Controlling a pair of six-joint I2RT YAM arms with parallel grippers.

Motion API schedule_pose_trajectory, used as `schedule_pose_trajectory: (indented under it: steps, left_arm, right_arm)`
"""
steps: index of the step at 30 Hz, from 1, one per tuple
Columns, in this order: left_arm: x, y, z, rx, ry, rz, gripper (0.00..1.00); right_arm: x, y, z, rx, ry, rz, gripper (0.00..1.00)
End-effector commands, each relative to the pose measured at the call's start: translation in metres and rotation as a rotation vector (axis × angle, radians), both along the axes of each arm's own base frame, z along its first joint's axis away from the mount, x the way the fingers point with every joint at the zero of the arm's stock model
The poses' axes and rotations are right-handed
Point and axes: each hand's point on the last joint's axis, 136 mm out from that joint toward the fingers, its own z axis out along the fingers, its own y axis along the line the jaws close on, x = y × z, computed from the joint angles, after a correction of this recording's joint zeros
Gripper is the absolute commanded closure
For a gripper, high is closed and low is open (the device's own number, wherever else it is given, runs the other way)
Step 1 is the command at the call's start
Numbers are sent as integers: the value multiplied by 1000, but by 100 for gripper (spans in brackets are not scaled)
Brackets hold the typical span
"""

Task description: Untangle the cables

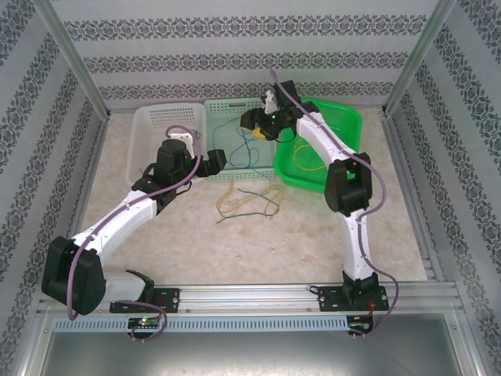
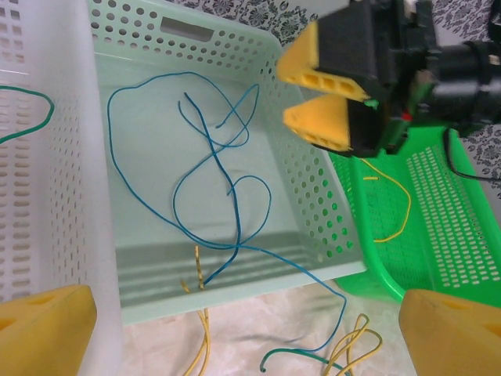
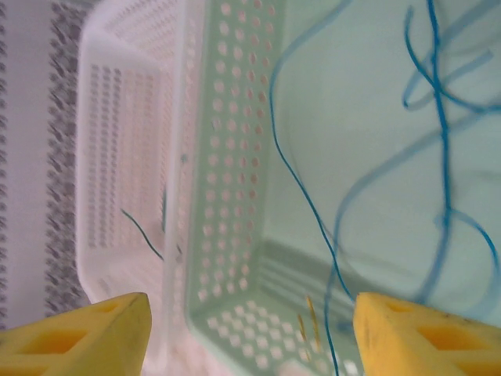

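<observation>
Several blue cables (image 2: pixel 211 180) lie looped inside the pale green basket (image 2: pixel 235 47); one strand trails over its front wall onto the table. Yellow cables (image 1: pixel 243 205) and a green cable (image 2: pixel 313 354) lie tangled on the table in front of that basket. A single yellow cable (image 2: pixel 394 205) rests in the bright green basket (image 2: pixel 462 235), and a green cable (image 2: pixel 31 117) in the white basket (image 2: pixel 47 196). My left gripper (image 2: pixel 250 345) hovers open over the pale green basket's front edge. My right gripper (image 3: pixel 250 337) hangs open above that basket's right side, holding nothing.
The three baskets stand side by side at the back of the table: white (image 1: pixel 160 137), pale green (image 1: pixel 223 110), bright green (image 1: pixel 337 125). Patterned walls and metal posts enclose the table. The marbled tabletop (image 1: pixel 258 251) lies in front of the baskets.
</observation>
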Motion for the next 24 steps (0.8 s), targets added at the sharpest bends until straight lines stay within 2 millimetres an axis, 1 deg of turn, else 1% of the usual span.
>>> schedule_pose_trajectory:
  steps: [1, 3, 6, 9, 13, 15, 18, 21, 24]
  left_arm:
    - [-5, 5, -10, 8, 34, 5, 0]
    - [-6, 5, -13, 10, 42, 6, 0]
    - [-6, 4, -16, 4, 52, 3, 0]
    - [-6, 1, -25, -15, 81, -5, 0]
    - [-10, -16, -37, -60, 143, -68, 0]
    - [-15, -24, -50, -65, 193, -96, 0]
    - [-22, -31, -67, -78, 260, -120, 0]
    - [-25, -35, -77, -84, 294, -130, 0]
    - [-25, -36, -78, -82, 300, -133, 0]
  right_arm:
    - [-50, -17, 11, -141, -94, 113, 32]
    - [-79, -33, -11, -224, -82, 132, 33]
    - [-110, -54, -32, -326, -87, 139, 35]
    - [-134, -60, -44, -365, -72, 152, 37]
    - [-150, -60, -57, -382, -56, 135, 37]
    - [-157, -58, -65, -372, -41, 121, 37]
    - [-163, -66, -83, -403, -18, 80, 38]
    - [-166, -73, -101, -435, 0, 58, 37]
    - [-172, -66, -109, -428, 7, 82, 37]
